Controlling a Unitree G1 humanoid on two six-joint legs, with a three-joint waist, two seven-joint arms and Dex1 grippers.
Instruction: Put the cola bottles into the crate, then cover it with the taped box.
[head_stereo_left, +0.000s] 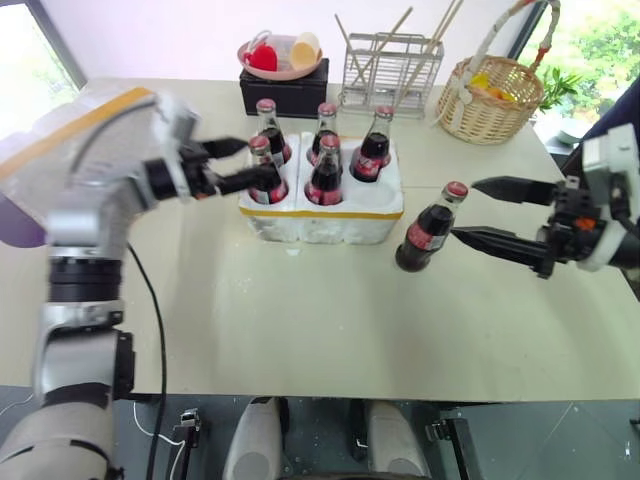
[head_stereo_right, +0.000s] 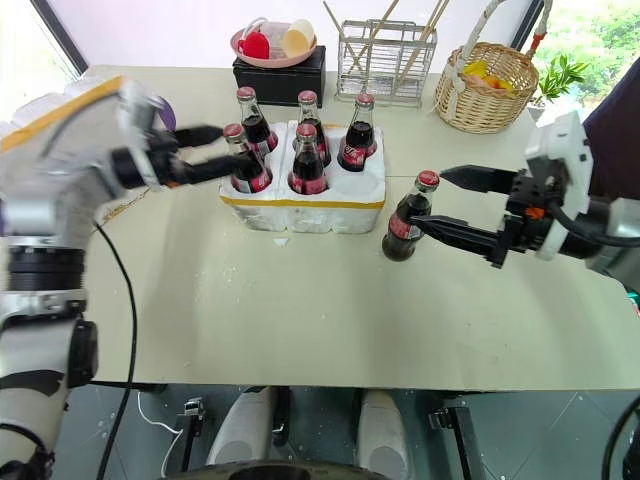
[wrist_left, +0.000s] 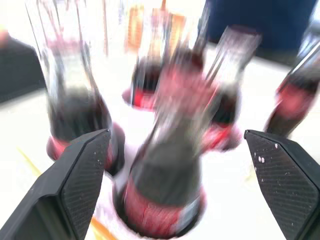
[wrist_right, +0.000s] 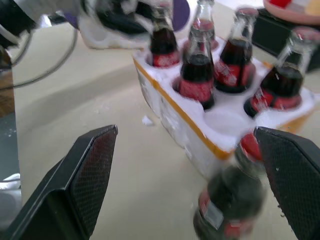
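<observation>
The white crate (head_stereo_left: 330, 222) with a yellow rim band sits mid-table and holds several cola bottles. My left gripper (head_stereo_left: 258, 160) is open, its fingers on either side of the front-left cola bottle (wrist_left: 165, 200), which stands in its well with a gap on each side. The front-right well (wrist_right: 225, 122) is empty. One more cola bottle (head_stereo_left: 428, 230) stands on the table right of the crate. My right gripper (head_stereo_left: 462, 210) is open, and its lower fingertip is close to that bottle's side. The taped box (head_stereo_left: 70, 125) lies at the far left, partly hidden by my left arm.
Along the back edge are a black box with a pink bowl (head_stereo_left: 283, 80), a wire rack with sticks (head_stereo_left: 390, 65) and a wicker basket (head_stereo_left: 490, 100). Bare tabletop (head_stereo_left: 330, 320) stretches in front of the crate to the near edge.
</observation>
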